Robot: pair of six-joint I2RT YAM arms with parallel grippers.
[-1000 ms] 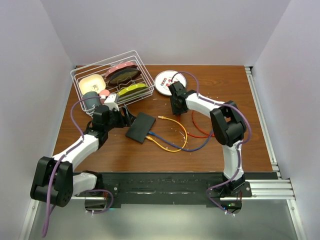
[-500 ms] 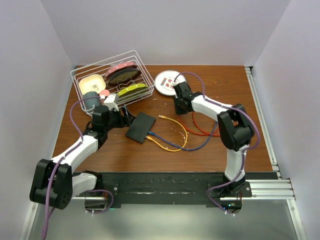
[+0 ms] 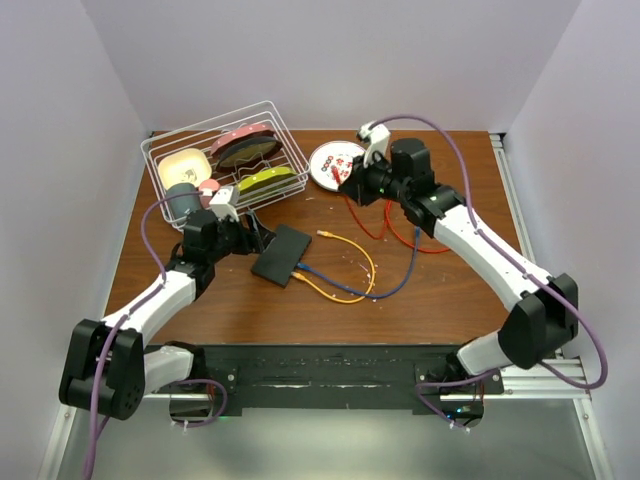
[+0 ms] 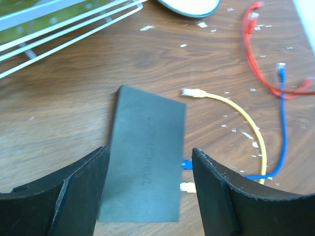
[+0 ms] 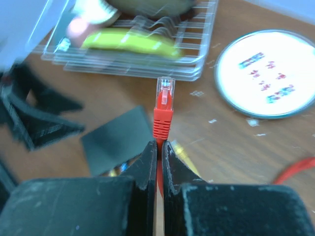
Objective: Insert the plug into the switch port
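Presently: right tool (image 5: 159,144) clamped just behind light, rigid-looking red plug (image 5: 164,105); left tool (image 4: 147,152) agape, empty, over switch (image 4: 145,123).

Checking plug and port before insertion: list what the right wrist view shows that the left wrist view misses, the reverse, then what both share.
Right wrist only: the right gripper shut on the red plug, which sticks out past its fingertips. Left wrist only: the blue cable's free end, away from the switch. Both: the switch, the white plate, the wire rack and the red cable.
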